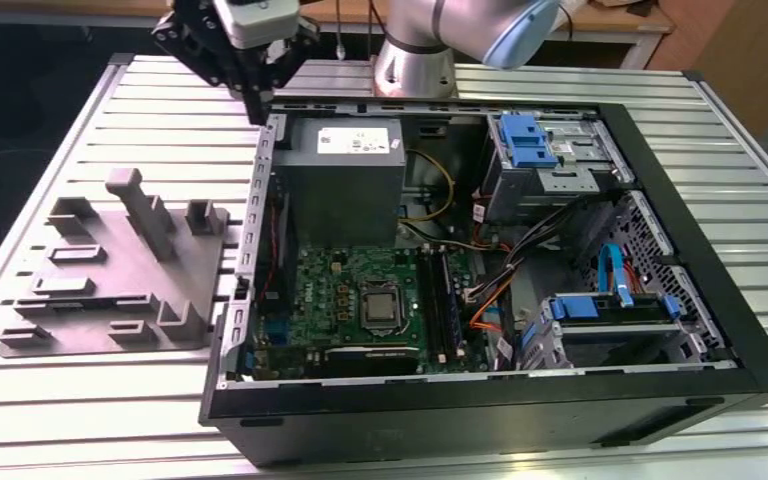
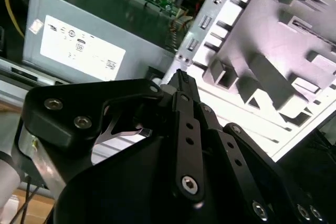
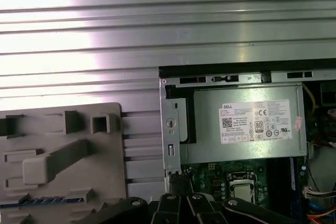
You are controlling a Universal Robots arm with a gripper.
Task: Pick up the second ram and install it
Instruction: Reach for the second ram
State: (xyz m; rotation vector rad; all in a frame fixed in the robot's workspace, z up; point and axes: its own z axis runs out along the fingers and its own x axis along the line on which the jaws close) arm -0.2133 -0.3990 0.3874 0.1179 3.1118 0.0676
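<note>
1. My hand (image 2: 181, 77) is clenched on nothing, fingertips together, aimed down at the computer case's (image 1: 464, 395) corner beside the power supply (image 1: 337, 190).
2. My wrist hangs high, upright over the case wall.
3. Farther off, the second ram (image 3: 42, 201) lies in the grey holder (image 3: 102, 174) on the counter (image 3: 157, 24), its long axis along the slats, one end toward the case.
</note>
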